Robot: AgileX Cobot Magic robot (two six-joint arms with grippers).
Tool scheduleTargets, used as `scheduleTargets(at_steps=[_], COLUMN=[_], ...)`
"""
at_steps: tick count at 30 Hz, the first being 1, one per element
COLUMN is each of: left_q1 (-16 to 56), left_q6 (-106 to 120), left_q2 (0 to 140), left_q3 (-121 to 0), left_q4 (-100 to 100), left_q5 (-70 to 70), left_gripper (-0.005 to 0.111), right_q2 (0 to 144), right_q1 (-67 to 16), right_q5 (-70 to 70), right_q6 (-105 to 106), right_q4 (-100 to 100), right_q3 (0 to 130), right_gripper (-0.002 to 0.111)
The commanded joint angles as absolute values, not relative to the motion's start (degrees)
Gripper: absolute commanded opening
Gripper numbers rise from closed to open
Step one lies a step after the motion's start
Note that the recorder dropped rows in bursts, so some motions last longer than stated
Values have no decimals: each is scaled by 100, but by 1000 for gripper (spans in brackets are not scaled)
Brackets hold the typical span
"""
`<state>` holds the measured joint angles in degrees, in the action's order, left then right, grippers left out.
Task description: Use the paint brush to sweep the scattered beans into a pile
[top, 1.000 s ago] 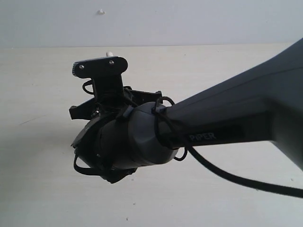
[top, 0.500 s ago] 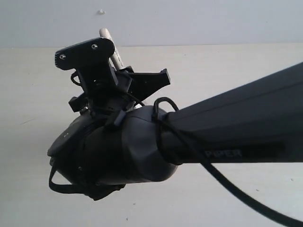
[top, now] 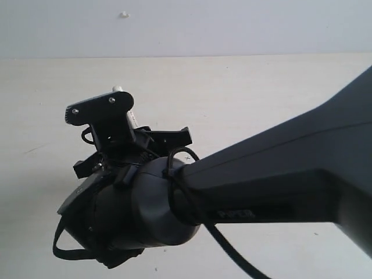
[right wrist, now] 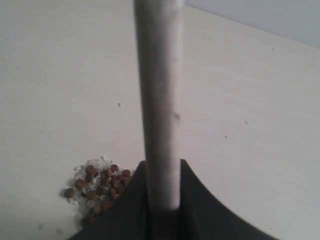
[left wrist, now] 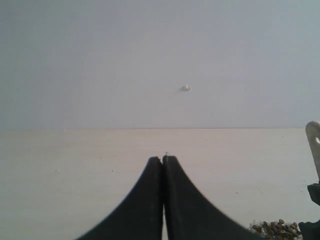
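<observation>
left gripper (left wrist: 163, 162): the two dark fingers are pressed flat against each other and nothing is held between them; it is held over the table and aimed toward the wall.
table (left wrist: 75, 170): a pale, plain surface is seen under both arms.
wall (left wrist: 100, 60): a flat grey wall is seen behind the table, with a small white bump (left wrist: 186, 88) on it.
beans (left wrist: 274, 229): a cluster of reddish-brown beans is seen on the table off to one side of the left gripper, close to the dark parts of the other arm.
pile (right wrist: 97, 187): the beans are gathered into one small heap mixed with whitish grit, lying on the table just beside a finger of the right gripper; one or two lie at the heap's edge, slightly apart.
paint brush (right wrist: 157, 100): the pale handle runs straight out from between the fingers; the bristle end is hidden.
right gripper (right wrist: 163, 167): it is clamped on the handle of the paint brush.
bracket (top: 99, 108): a black plate with two screws is seen above the wrist in the exterior view, with the handle's tip showing just over it.
right arm (top: 279, 174): much of the exterior view is filled by the dark arm reaching in from the right; the pile is hidden behind it.
cable (top: 229, 253): a black lead is looped around the wrist and trails down below the arm.
</observation>
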<state>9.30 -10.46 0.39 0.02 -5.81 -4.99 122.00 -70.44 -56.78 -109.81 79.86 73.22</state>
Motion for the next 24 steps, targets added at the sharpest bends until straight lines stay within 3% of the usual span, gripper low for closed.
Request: scheduleTargets(at_steps=[1, 10, 15, 20, 24], left_q1=[911, 911, 911, 911, 911], left_q6=[-1067, -1067, -1067, -1067, -1067], left_q2=[0, 0, 0, 0, 0], left_q3=[0, 0, 0, 0, 0], left_q4=[-537, -537, -537, -537, -537], left_q5=[-455, -455, -455, -455, -455], left_gripper=[0, 0, 0, 0, 0], right_q2=[12221, 11663, 11047, 10269, 10127], right_q1=[-7057, -7057, -6780, -5269, -4496], right_q5=[-5817, -6699, -5777, -3591, -3436], right_q6=[-11746, -10957, -8492, -5281, -2579], right_q4=[8207, 8267, 8212, 4783, 2042], right_q3=[7353, 7353, 7353, 7353, 7353], right_gripper=[0, 0, 0, 0, 0])
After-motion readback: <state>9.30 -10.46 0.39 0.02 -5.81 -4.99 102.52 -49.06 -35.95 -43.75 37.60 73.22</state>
